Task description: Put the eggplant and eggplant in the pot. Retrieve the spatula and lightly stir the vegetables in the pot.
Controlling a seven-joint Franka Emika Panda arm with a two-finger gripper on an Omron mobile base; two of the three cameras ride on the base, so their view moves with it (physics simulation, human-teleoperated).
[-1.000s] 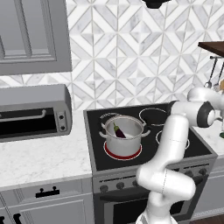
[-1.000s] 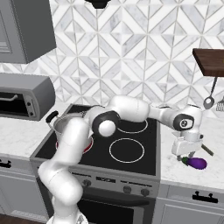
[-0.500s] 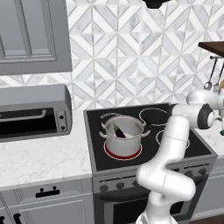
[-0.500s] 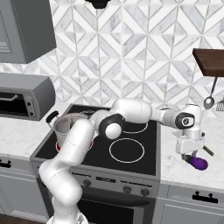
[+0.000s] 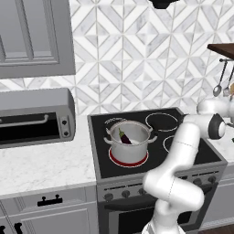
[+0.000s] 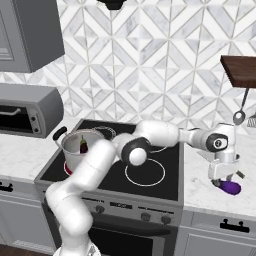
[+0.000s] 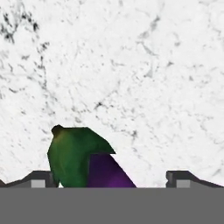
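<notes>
- The eggplant [image 6: 229, 187] you want lies on the white marble counter [image 6: 207, 192], to the right of the stove [image 6: 150, 172] as you face it from the right base view, just past the cooktop's right edge.
- You can see its glossy purple body and green stem cap [image 7: 72, 159] in the hand view, low in the picture and toward one fingertip [image 7: 41, 178].
- Your gripper [image 6: 221, 175] hangs directly over that eggplant, pointing down at the counter beside the stove.
- Its jaws stand spread wide and grip nothing; the eggplant sits in the gap between the tips, nearer one of them, and you cannot tell whether that tip touches it.
- The other eggplant [image 5: 124, 137] already rests inside the pot [image 5: 129, 142], leaning against the inner wall.
- You find the pot on the stove's front left burner, which glows red under its base.
- The pot is well apart from your gripper, across the cooktop from it.
- Utensils [image 6: 241, 116] hang from a dark wooden shelf [image 6: 241, 71] on the wall above the counter to the right of the stove; you can make out a spoon or ladle and a slotted spatula.
- A grey toaster oven [image 5: 34, 116] sits on the counter to the left of the stove.
</notes>
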